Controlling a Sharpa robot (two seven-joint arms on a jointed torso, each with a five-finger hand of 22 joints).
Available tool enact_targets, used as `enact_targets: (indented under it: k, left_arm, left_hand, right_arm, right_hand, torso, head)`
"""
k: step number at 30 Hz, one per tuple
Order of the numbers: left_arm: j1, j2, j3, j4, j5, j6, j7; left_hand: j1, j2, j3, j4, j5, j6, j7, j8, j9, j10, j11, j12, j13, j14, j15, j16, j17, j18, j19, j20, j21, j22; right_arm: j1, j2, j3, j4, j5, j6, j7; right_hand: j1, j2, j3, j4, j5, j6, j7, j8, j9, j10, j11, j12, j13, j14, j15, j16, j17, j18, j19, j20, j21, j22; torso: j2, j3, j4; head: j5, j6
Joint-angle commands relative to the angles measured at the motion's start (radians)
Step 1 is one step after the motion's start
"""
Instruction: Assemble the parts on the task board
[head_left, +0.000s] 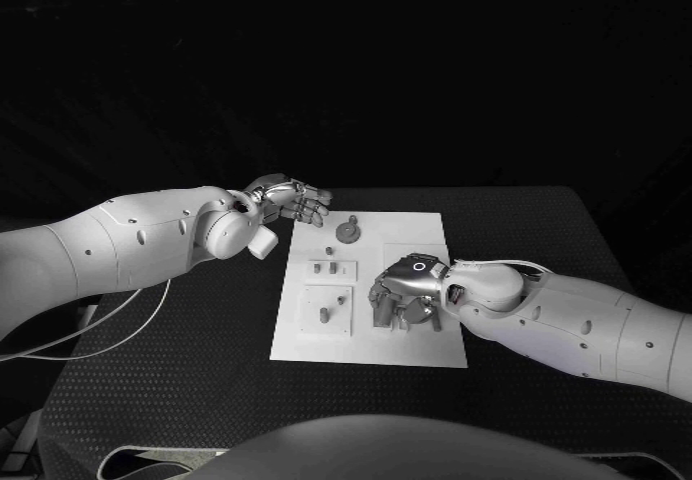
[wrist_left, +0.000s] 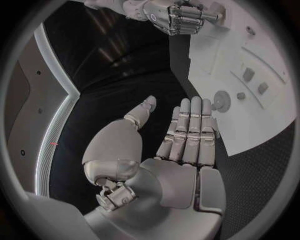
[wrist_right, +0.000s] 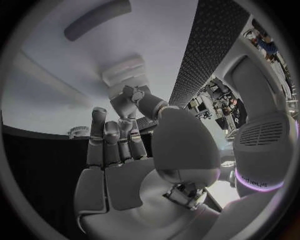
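1. A black table (head_left: 159, 380) is carrying the white task board (head_left: 418, 350) under a dark room.
2. The left hand (head_left: 289, 198) is hovering just off the board's far corner, fingers straight and side by side, holding nothing; a round part (head_left: 349, 232) is sitting just beyond its fingertips (wrist_left: 195, 107).
3. The right hand (head_left: 404, 292) is reaching down onto the board's near half, fingers curled over a part (head_left: 420, 312) beneath it; I cannot tell whether it is gripping it.
4. Small pegs (head_left: 330, 268) are standing just beside that hand, toward the left arm.
5. The parts are looking small, rigid and light, probably smooth; pinching each across its sides seems the safest hold.
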Motion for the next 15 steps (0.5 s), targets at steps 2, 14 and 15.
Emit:
enact_targets:
  k: [2, 14, 15]
  left_arm:
    - [0.001, 0.001, 0.001, 0.003, -0.003, 0.015, 0.008]
    - [0.001, 0.001, 0.001, 0.002, -0.003, 0.016, 0.007]
    - [0.001, 0.001, 0.001, 0.003, -0.003, 0.016, 0.007]
  left_hand:
    - [-0.006, 0.000, -0.001, 0.007, 0.002, -0.001, -0.001, 0.001, -0.001, -0.004, 0.002, -0.003, 0.000, 0.002, 0.001, -0.006, 0.001, -0.003, -0.006, 0.002, -0.003, -0.002]
    - [-0.007, 0.000, -0.001, 0.007, 0.002, -0.001, -0.001, 0.001, -0.001, -0.004, 0.002, -0.003, 0.000, 0.002, 0.001, -0.006, 0.001, -0.003, -0.006, 0.002, -0.003, -0.002]
    - [-0.007, 0.000, -0.001, 0.007, 0.002, -0.001, -0.001, 0.001, -0.001, -0.004, 0.002, -0.003, 0.000, 0.002, 0.001, -0.006, 0.001, -0.003, -0.006, 0.002, -0.003, -0.002]
  right_arm:
    - [0.008, -0.011, -0.002, 0.001, 0.000, 0.008, -0.024]
    - [0.013, -0.008, -0.002, 0.018, 0.007, 0.041, -0.002]
    - [0.013, -0.008, -0.002, 0.019, 0.007, 0.043, -0.001]
  right_hand:
    - [-0.007, 0.001, -0.005, 0.000, 0.005, 0.063, 0.057, -0.001, 0.001, 0.004, 0.000, 0.004, -0.002, 0.007, -0.001, 0.018, -0.002, 0.006, 0.007, -0.002, 0.003, 0.011]
    - [0.001, 0.001, -0.001, -0.006, 0.005, 0.064, 0.056, -0.003, -0.002, 0.002, -0.001, 0.003, -0.007, 0.005, -0.003, 0.015, -0.005, 0.006, 0.003, -0.004, -0.001, 0.009]
    - [0.001, 0.002, 0.000, -0.006, 0.005, 0.064, 0.056, -0.003, -0.002, 0.001, -0.001, 0.002, -0.007, 0.005, -0.003, 0.015, -0.005, 0.006, 0.002, -0.004, -0.001, 0.009]
  torso:
    - [0.000, 0.0002, -0.0004]
    - [0.000, 0.0001, 0.0002]
    - [0.000, -0.0001, 0.0001]
  head:
    - [0.000, 0.000]
    - [0.001, 0.000]
    - [0.001, 0.000]
